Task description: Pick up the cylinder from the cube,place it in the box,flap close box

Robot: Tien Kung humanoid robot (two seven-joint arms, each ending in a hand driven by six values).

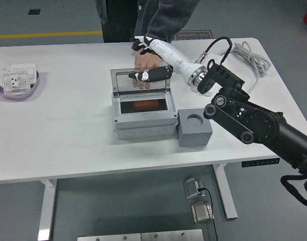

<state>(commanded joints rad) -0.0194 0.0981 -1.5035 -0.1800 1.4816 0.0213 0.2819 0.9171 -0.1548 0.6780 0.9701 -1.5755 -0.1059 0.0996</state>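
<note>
The grey box stands mid-table with its clear lid upright at the back. An orange cylinder lies inside the box. To its right stands the grey cube, whose round top hole is bare. My right hand, white with black fingers, hovers open in front of the lid's upper part, with the thumb against the lid's upper rim. It holds nothing. A person's hand rests just behind the lid.
A white power strip with its cable and plug lies at the back right, partly behind my arm. A purple bowl with white socket parts sits at the far left. The person stands at the far edge.
</note>
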